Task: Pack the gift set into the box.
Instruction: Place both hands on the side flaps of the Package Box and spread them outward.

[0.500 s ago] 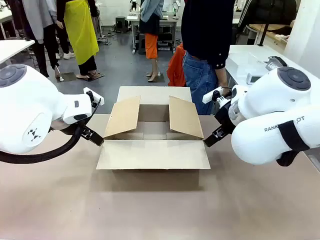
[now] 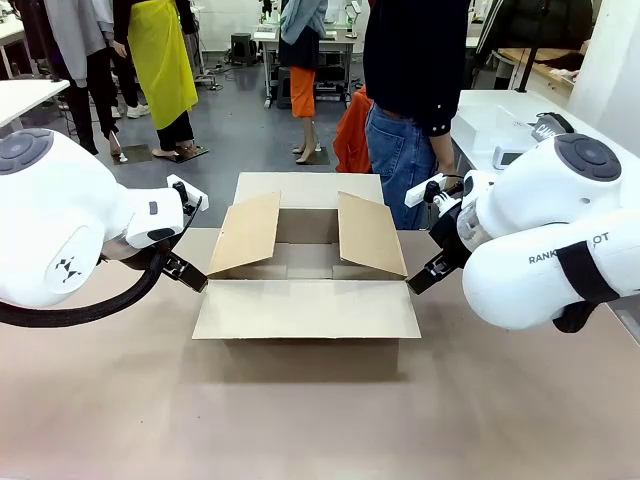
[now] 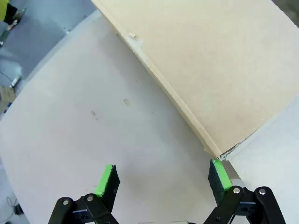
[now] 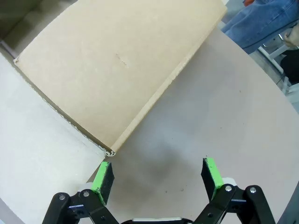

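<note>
Workshop floor behind. Tan table (image 2: 300, 420) up front, person (image 2: 415, 90) standing at far edge. Box (image 2: 305, 308) mid-table, four flaps spread. Left gripper (image 3: 161, 175) wide apart, empty, just beside box's left near corner. Right gripper (image 4: 156, 170) likewise, right near corner.

White, grey-capped arms (image 2: 60, 235) are trailing black cable (image 2: 100, 308); the black left gripper (image 3: 163, 179) and right gripper (image 4: 156, 175) are bearing green pads (image 3: 105, 181). The person (image 2: 405, 110) is wearing a dark top (image 2: 415, 50) and jeans (image 2: 395, 160).
</note>
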`<state>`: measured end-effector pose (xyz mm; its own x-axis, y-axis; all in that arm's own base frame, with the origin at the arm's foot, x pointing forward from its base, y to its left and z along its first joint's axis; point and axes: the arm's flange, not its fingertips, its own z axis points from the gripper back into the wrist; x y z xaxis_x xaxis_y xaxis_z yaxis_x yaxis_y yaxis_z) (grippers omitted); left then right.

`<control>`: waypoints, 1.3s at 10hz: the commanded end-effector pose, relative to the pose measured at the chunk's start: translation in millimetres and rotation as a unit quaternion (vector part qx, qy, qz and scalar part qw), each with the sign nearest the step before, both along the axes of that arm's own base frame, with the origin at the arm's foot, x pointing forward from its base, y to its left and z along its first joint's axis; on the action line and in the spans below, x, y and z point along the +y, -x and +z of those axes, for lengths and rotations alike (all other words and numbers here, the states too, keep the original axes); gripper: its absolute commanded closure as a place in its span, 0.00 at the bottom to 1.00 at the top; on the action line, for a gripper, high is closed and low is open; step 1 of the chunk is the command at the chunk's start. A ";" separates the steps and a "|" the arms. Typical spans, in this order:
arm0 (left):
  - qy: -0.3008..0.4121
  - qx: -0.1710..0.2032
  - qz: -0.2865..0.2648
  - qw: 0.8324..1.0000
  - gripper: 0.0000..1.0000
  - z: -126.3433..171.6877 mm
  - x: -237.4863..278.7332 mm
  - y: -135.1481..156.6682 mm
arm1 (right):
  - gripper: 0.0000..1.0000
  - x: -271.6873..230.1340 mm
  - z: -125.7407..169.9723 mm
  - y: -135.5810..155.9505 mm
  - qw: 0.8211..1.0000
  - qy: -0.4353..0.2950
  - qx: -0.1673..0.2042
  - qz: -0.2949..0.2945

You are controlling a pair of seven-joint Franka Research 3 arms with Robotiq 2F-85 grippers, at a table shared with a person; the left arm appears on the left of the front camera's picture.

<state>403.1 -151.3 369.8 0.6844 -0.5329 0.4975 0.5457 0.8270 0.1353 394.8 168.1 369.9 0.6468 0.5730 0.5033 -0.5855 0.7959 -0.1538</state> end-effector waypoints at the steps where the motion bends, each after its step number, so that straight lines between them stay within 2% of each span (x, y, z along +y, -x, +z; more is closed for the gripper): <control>1: 0.000 -0.001 0.000 1.000 0.00 0.2 -0.1 0.0 | 0.00 0.0 0.3 0.0 1.000 0.000 0.000 0.000; 11: 0.000 0.000 0.000 1.000 0.00 0.0 0.0 0.0 | 0.00 0.0 0.0 0.0 1.000 0.000 0.000 0.000; 13: 0.012 0.021 -0.049 0.998 0.00 31.9 19.7 25.7 | 0.00 -20.0 28.6 11.9 0.999 0.022 0.028 -0.020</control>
